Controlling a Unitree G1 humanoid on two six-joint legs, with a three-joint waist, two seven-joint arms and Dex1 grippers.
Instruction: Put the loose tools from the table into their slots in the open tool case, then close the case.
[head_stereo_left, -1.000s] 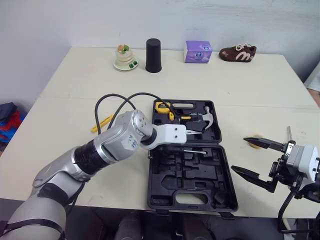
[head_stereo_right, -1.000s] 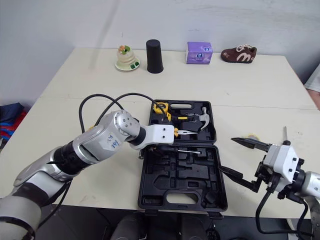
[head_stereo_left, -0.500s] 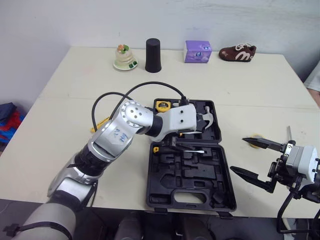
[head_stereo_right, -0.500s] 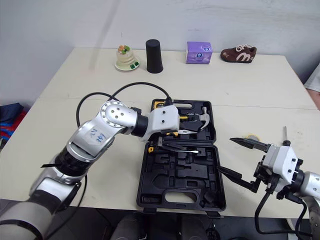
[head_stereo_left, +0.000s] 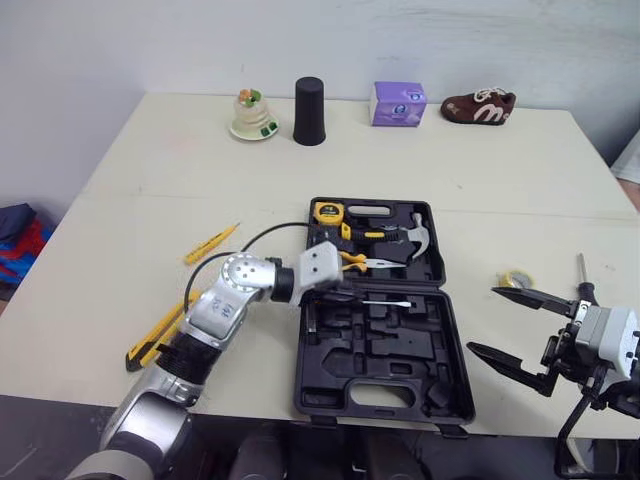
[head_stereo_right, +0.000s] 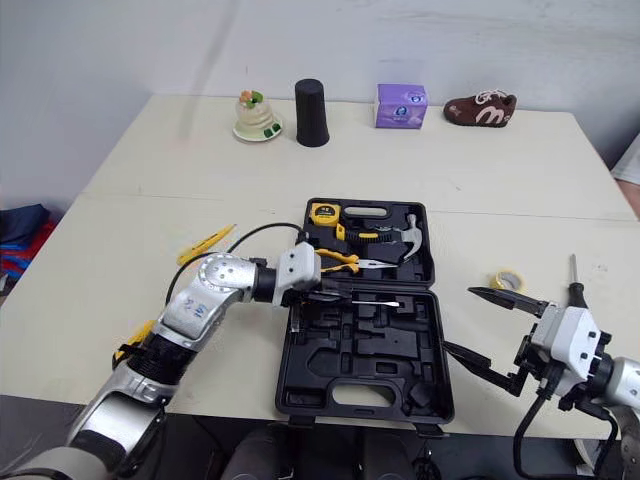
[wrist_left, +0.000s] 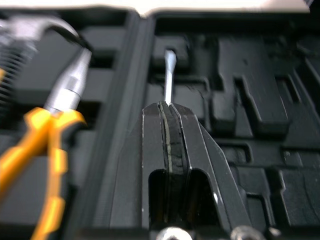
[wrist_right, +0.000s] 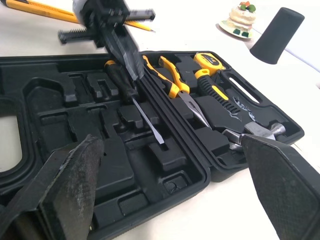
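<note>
Our left gripper (head_stereo_left: 335, 291) had dropped low into the tool case (head_stereo_left: 380, 385), fingers (wrist_left: 172, 145) shut just above the screwdriver (head_stereo_left: 385, 302), which now lay along a slot beside the hinge. Our right gripper (head_stereo_left: 485, 320) hung spread wide beside the case, over the table (head_stereo_left: 150, 180).

Matt black plastic tool case (head_stereo_left: 322, 388)

Black case (head_stereo_left: 400, 342) lies open, screwdriver (head_stereo_left: 385, 302) inside.
</note>
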